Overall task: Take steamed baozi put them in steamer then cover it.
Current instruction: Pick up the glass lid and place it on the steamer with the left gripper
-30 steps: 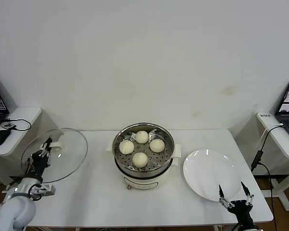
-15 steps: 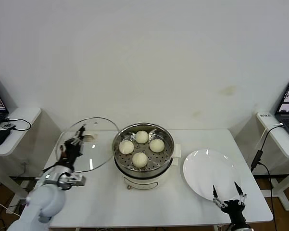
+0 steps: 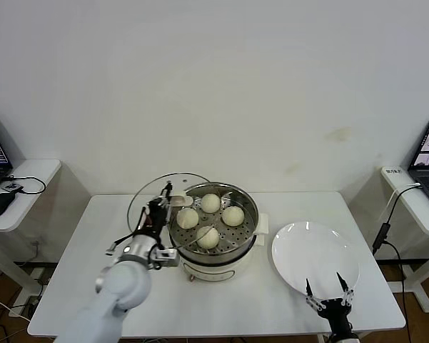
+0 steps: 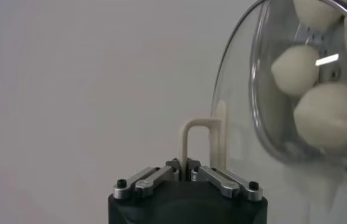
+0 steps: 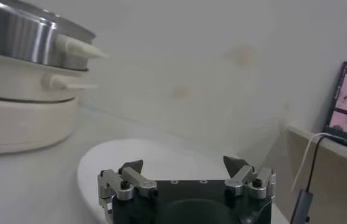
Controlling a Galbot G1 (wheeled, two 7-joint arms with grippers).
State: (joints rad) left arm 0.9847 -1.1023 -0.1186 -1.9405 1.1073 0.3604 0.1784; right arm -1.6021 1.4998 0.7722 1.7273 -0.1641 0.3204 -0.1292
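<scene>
Four cream-white baozi (image 3: 208,236) lie in the shiny steamer (image 3: 253,223) on its white cooker base at the table's centre. My left gripper (image 3: 157,214) is shut on the cream handle (image 4: 189,143) of the clear glass cover (image 3: 144,204). It holds the cover tilted in the air, overlapping the steamer's left rim. In the left wrist view the gripper (image 4: 184,167) pinches the handle, and several baozi (image 4: 332,115) show through the cover's glass (image 4: 240,122). My right gripper (image 3: 327,296) is open and empty at the table's front edge; it also shows in the right wrist view (image 5: 182,167).
A flat white plate (image 3: 314,257) lies right of the steamer, just beyond my right gripper, and shows in the right wrist view (image 5: 161,152). Side tables with laptops stand at far left (image 3: 14,193) and far right (image 3: 421,207); a cable (image 3: 384,229) hangs at the right.
My left gripper has carried the cover rightward from beyond the table's left edge to the steamer's left rim. My right gripper has drifted a little left and lower.
</scene>
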